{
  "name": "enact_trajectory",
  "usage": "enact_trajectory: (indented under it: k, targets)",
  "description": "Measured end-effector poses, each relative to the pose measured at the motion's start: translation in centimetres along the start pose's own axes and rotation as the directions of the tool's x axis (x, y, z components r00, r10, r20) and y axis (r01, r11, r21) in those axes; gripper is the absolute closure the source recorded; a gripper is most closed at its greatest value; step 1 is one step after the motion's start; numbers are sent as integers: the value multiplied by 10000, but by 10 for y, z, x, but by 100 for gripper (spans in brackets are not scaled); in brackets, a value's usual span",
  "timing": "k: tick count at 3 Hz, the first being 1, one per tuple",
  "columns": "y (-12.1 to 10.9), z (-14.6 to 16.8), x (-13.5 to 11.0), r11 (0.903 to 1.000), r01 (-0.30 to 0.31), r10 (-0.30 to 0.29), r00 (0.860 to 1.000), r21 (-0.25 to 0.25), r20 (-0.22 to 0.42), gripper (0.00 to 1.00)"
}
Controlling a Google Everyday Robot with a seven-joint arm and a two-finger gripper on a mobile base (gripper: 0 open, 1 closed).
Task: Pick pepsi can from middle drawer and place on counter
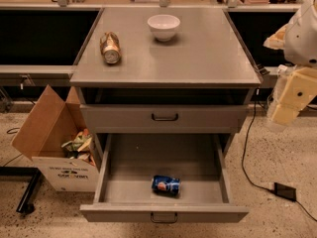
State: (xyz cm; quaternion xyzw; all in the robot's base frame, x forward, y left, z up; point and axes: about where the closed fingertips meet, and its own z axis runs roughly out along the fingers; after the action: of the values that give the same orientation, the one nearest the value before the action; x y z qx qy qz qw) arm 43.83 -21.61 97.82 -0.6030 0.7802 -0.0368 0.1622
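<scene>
From the one camera view, the gripper [289,102] hangs off to the right of the cabinet, level with the shut upper drawer front [163,117] and well apart from anything it could take. Whether it is open or closed I cannot tell, but it has no hold of the pepsi can [166,185]. That can lies on its side in the middle drawer [163,213], which is pulled right out, and it rests near the low front panel, a little to the right of the handle. To my eye the reach has not yet begun. Done well, the arm would swing in over the open tray and come down from above. It would close across the can's round body rather than along its length, since a can lying flat looks apt to roll. It would also have to keep clear of the front panel. The drawer holds nothing else that I can see. Up on the counter [198,53] a white bowl [163,27] stands toward the back, seemingly empty. A gold-tan can [110,47] lies on its side to the bowl's left, leaving bare grey top toward the front and right for setting down. On the floor at the left, a cardboard box [39,128] stands open with crumpled wrappers [79,145] inside.
</scene>
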Motion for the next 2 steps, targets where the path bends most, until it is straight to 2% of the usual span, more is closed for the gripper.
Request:
enact_trajectory:
  k: [1, 2]
  targets:
    - [0, 0, 0, 10000, 1, -1, 10000, 0, 2, 0]
    - [-3, 19, -3, 9999, 99, -97, 9996, -77, 259, 0]
